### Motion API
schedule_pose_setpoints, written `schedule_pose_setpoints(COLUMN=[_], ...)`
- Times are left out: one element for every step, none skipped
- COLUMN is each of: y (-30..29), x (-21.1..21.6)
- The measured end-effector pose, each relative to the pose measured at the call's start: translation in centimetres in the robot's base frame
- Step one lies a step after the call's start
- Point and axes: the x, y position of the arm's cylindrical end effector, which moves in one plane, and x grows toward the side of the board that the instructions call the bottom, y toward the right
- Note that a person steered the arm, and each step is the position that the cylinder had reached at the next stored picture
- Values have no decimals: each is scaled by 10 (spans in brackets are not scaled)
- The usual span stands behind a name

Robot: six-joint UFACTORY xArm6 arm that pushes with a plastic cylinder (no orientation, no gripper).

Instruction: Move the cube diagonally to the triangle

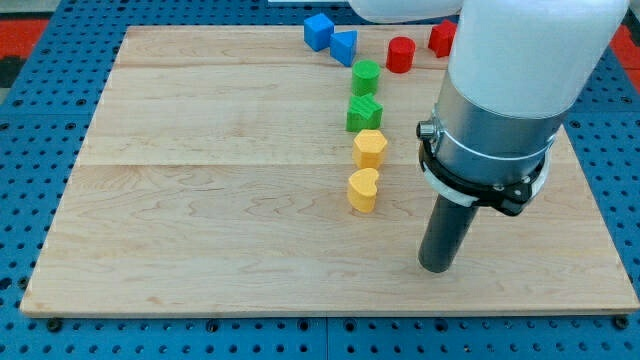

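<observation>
A blue cube [319, 31] sits at the view's top edge of the wooden board [200, 200], touching a blue triangle block [344, 46] just to its lower right. My tip [438, 268] rests on the board near the view's bottom right, far below both blue blocks and to the right of the yellow blocks. It touches no block.
A column runs down from the triangle: a green cylinder [365, 76], a green star [364, 113], a yellow hexagon [370, 148], a yellow heart [363, 189]. A red cylinder [401, 54] and another red block [441, 38] sit at the top, partly behind the arm [510, 90].
</observation>
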Motion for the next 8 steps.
schedule_pose_setpoints(y=[0, 3, 2, 1, 5, 78, 181, 195], x=[0, 0, -10, -10, -9, 6, -24, -85])
